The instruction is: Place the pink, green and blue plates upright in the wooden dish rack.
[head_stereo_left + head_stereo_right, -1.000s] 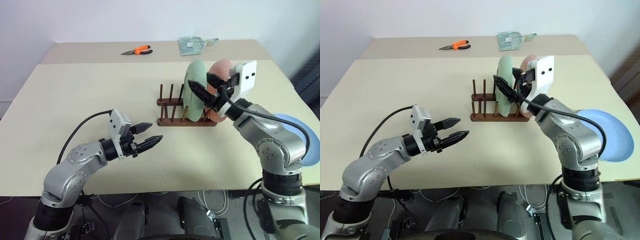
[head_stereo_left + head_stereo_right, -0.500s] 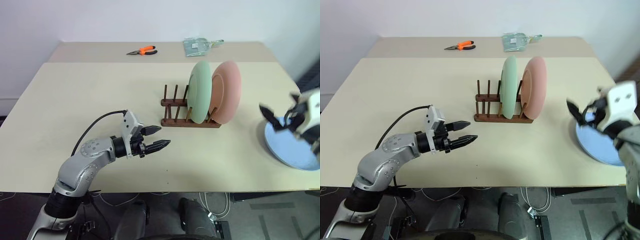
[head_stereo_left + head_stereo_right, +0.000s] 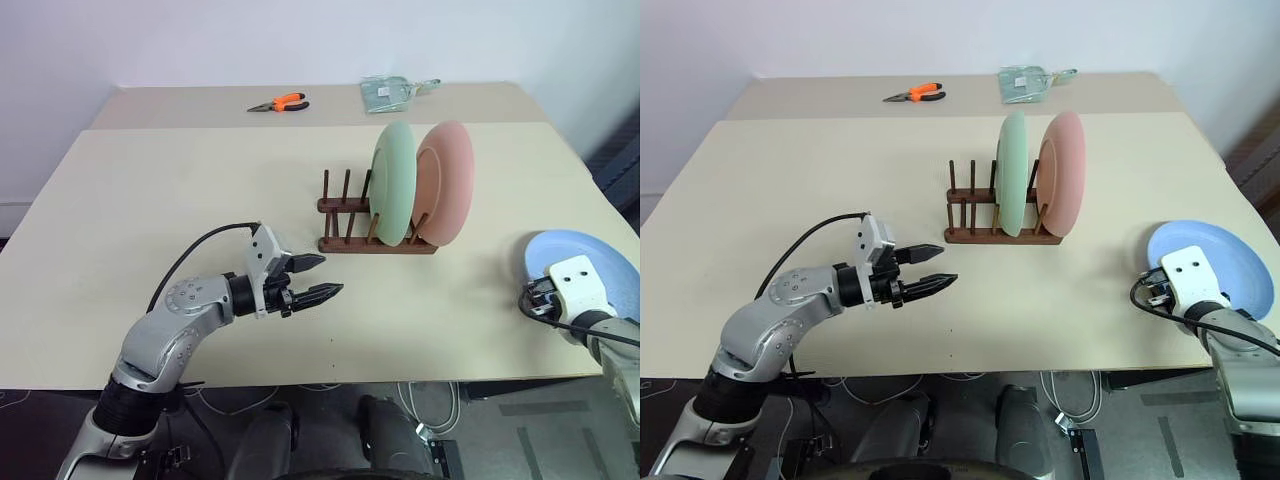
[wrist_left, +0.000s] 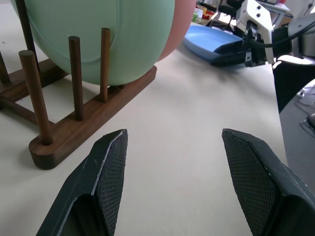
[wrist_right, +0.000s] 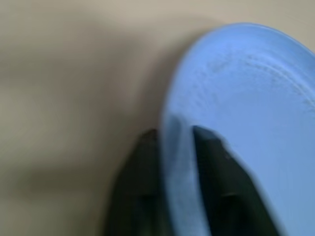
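The mint green plate [image 3: 393, 182] and the pink plate [image 3: 447, 182] stand upright side by side at the right end of the wooden dish rack [image 3: 345, 210]. The blue plate [image 3: 590, 265] lies flat on the table near its right edge. My right gripper [image 3: 530, 300] is at that plate's near left rim. In the right wrist view its fingers [image 5: 147, 147] sit on either side of the blue plate's [image 5: 246, 98] rim, closing on it. My left gripper [image 3: 331, 275] hovers open and empty over the table, in front of the rack [image 4: 88, 123].
Orange-handled pliers [image 3: 280, 101] and a clear plastic bag [image 3: 390, 92] lie on the far table. The rack's left pegs [image 3: 335, 195] stand free. The blue plate lies close to the table's right front corner [image 3: 630, 370].
My right gripper left the plates in the rack, swung right and down to the blue plate and is closing on its rim. The left gripper has hardly moved. The camera view shifted.
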Motion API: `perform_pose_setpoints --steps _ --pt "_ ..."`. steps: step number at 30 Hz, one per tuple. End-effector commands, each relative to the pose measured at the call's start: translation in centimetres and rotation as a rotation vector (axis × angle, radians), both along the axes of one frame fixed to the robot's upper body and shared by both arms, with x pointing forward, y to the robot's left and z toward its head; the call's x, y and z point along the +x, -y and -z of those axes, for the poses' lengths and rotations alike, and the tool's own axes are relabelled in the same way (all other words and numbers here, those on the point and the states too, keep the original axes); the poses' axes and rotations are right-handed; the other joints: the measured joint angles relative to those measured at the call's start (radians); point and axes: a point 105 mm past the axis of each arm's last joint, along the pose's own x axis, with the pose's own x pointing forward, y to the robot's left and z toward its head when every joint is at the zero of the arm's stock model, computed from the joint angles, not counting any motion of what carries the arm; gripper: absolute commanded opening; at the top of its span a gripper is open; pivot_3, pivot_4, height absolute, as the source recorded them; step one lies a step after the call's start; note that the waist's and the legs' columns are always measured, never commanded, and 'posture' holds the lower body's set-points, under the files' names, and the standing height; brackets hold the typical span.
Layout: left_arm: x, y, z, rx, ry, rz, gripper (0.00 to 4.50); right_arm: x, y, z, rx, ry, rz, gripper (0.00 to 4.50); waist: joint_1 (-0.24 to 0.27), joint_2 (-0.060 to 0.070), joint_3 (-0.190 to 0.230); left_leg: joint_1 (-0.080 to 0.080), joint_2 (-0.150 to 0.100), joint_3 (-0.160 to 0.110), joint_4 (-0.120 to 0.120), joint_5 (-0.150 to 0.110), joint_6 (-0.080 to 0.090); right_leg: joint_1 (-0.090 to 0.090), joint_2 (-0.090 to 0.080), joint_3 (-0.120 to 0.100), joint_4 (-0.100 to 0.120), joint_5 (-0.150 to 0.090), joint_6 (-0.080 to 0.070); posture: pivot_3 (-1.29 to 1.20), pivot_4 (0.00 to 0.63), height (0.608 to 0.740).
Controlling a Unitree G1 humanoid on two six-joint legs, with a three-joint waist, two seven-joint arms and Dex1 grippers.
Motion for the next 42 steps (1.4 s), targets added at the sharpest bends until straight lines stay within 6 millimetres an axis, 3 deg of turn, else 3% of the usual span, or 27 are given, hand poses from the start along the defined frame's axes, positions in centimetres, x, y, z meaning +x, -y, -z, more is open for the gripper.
perform_pose_setpoints --steps 1,4,7,9,12,14,17,20,22,27,30,36,42 --pt "0.0 -0.1 -0.9 -0.011 0.051 -0.006 3.14 1.4 -0.9 -3.4 0.013 0.146 -0.028 0.06 -0.005 0.0 0.0 0.0 0.0 0.0 0.0 0.0 0.0 0.0 0.0 0.0 0.0 0.0 0.0 0.0 0.15 0.74" --pt "0.1 -0.2 -0.7 -0.009 0.051 -0.015 3.14 2.6 -2.6 -7.3 0.002 0.304 -0.101 0.06 -0.007 0.001 0.0 0.0 0.0 0.0 -0.001 0.0 0.0 0.0 0.001 0.0 0.0 0.0 0.0 0.0 0.15 0.74" --pt "0.6 -0.9 -0.7 -0.003 0.058 -0.049 3.14 3.6 -6.1 -15.4 0.161 0.61 -0.226 0.06 -0.011 0.004 0.002 0.0 0.0 0.0 0.0 0.0 0.0 -0.001 0.001 0.0 0.001 0.0 0.0 0.0 0.15 0.74" --pt "0.9 -1.5 -0.6 0.005 0.062 -0.072 3.14 3.0 -9.2 -20.5 0.364 0.777 -0.367 0.06 -0.013 0.006 0.003 0.0 0.0 0.0 0.0 0.0 0.0 -0.001 0.0 0.0 0.001 0.001 0.0 0.0 0.15 0.74" --pt "1.5 -2.3 -0.3 0.027 0.07 -0.1 3.14 0.7 -14.2 -26.1 0.628 0.899 -0.668 0.06 -0.004 0.004 0.002 0.0 0.001 -0.003 -0.002 0.0 0.0 -0.001 0.002 -0.002 0.002 0.002 -0.003 0.0 0.15 0.74" --pt "1.8 -2.6 -0.3 0.032 0.077 -0.118 3.14 -1.0 -16.9 -28.7 0.772 0.939 -0.836 0.06 0.001 0.003 0.002 0.0 0.001 -0.008 -0.003 0.0 0.0 -0.001 0.002 -0.006 0.001 0.003 -0.001 0.0 0.15 0.74" --pt "2.1 -3.0 -0.4 0.025 0.085 -0.146 3.14 -1.7 -20.3 -30.7 1.061 0.911 -0.98 0.06 0.003 0.002 0.001 -0.002 0.0 -0.008 -0.003 0.0 0.0 -0.001 0.0 -0.005 0.0 0.002 -0.002 0.0 0.15 0.74" --pt "2.3 -3.5 -0.3 0.027 0.088 -0.171 3.14 -1.3 -23.0 -31.1 1.379 0.8 -1.016 0.06 -0.006 0.003 0.001 -0.001 0.0 -0.008 -0.002 0.0 0.0 -0.001 0.0 -0.003 0.0 0.002 -0.003 0.0 0.15 0.74" --pt "2.3 -3.9 -0.1 0.035 0.088 -0.185 3.14 -0.2 -24.9 -30.1 1.522 0.668 -0.983 0.06 -0.009 0.003 0.001 0.0 0.0 -0.008 -0.003 0.0 0.0 -0.002 0.0 -0.003 0.002 0.002 -0.003 0.0 0.15 0.74" --pt "2.1 -4.8 0.0 0.046 0.09 -0.213 3.14 2.4 -28.1 -25.8 1.594 0.417 -0.82 0.06 -0.01 0.003 0.001 -0.001 0.0 -0.007 -0.004 0.0 0.0 -0.007 0.001 -0.002 0.005 0.004 -0.001 0.0 0.15 0.74" --pt "1.9 -4.9 0.0 0.045 0.089 -0.223 3.14 3.7 -28.8 -23.5 1.586 0.345 -0.728 0.06 -0.01 0.003 0.001 -0.002 0.0 -0.005 -0.004 0.0 0.0 -0.007 0.001 -0.002 0.005 0.004 -0.001 0.0 0.15 0.74" --pt "1.6 -4.7 0.2 0.044 0.087 -0.225 3.14 5.0 -29.1 -21.1 1.569 0.27 -0.628 0.06 -0.012 0.003 0.001 -0.002 0.0 -0.004 -0.004 0.0 0.0 -0.008 0.002 -0.002 0.005 0.004 -0.001 0.0 0.15 0.74" --pt "1.6 -4.7 0.1 0.044 0.087 -0.227 3.14 5.5 -28.7 -20.4 1.561 0.273 -0.583 0.06 -0.013 0.003 0.001 -0.002 0.0 -0.004 -0.004 0.0 0.0 -0.008 0.002 -0.002 0.005 0.004 -0.001 0.0 0.15 0.74"
